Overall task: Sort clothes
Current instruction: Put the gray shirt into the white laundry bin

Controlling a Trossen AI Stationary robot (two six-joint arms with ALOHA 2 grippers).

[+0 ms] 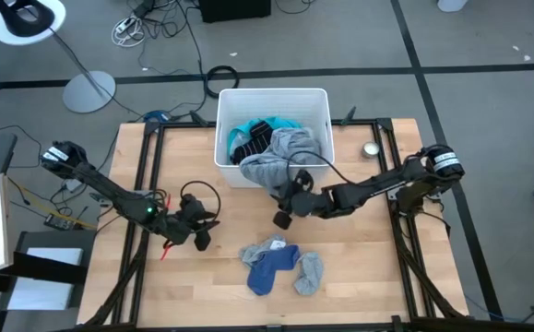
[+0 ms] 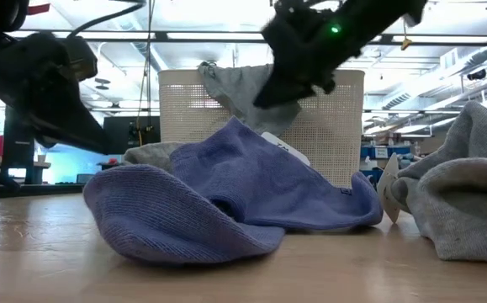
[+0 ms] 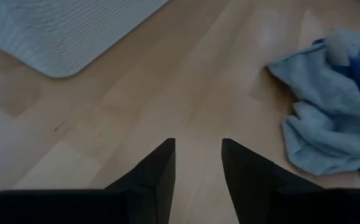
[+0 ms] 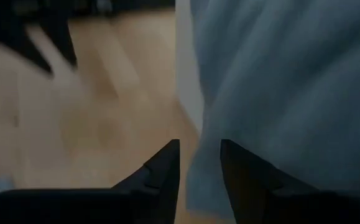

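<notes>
With the grey shirt (image 1: 285,157) draped over the bin (image 1: 317,100) rim and the right hand (image 1: 285,208) parted, empty, beside it, a misjudged grab could drag the bin or spill clothes; left hand (image 1: 200,232) hovers open over the desk (image 1: 359,267).

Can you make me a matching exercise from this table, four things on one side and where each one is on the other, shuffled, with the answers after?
Things:
1. grey shirt
2. blue sock
3. turquoise piece
4. left gripper

Places:
A. lying on the bare wood toward the table's front
B. deep inside the white bin
C. draped over the bin's front wall
D. over the table left of the socks, holding nothing

Pairs: 1-C, 2-A, 3-B, 4-D
</notes>
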